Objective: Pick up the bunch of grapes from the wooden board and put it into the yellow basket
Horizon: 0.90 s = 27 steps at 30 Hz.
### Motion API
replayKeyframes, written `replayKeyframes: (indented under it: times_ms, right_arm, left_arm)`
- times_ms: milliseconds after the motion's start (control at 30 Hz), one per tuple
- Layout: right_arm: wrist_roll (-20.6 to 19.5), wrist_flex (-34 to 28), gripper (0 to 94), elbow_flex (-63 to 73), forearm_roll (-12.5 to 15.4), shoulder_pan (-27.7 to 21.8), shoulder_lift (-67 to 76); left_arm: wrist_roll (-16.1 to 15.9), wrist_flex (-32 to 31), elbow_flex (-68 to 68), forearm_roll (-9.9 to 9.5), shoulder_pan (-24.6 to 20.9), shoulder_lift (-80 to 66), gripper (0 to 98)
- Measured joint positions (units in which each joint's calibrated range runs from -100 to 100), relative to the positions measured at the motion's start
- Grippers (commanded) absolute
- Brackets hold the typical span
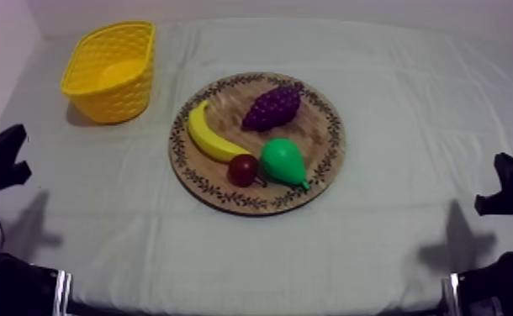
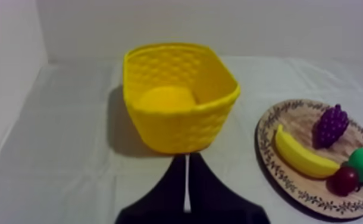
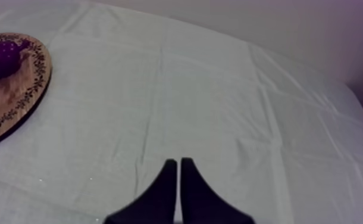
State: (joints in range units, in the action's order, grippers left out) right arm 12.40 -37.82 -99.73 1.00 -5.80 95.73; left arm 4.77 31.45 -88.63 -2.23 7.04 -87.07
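My left jaws & right jaws are both together, empty; I'd open the left, drop over the bunch of grapes point(image 1: 272, 107) on the wooden board point(image 1: 320, 134) w/o nudging the banana point(image 1: 208, 134), yellow basket point(image 1: 117, 97) being that side.

Table point(image 1: 411, 109) under a grey-white cloth
The wooden board point(image 1: 319, 126) lies flat at its centre; the yellow basket point(image 1: 113, 101) stands upright at the board's ten o'clock, apart from it

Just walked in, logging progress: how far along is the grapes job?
Nothing done: the bunch of grapes lies on the wooden board, and the yellow basket holds no fruit. Nothing in hand: left gripper and right gripper are shut on nothing. Remaining: grasp, carry, drop.
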Motion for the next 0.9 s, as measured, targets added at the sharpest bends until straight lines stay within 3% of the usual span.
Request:
replayKeyframes:
  times_ms: [300, 900]
  right_arm:
    - [0.0, 0.0, 0.2, 0.0, 0.0, 0.0, 0.0]
    - [0.0, 0.0, 0.2, 0.0, 0.0, 0.0, 0.0]
  left_arm:
    - [0.3, 2.3, 19.7, -2.21, 2.9, 13.4, 0.0]
    - [-4.4, 12.6, 54.5, -2.38, 6.6, 38.9, 0.0]
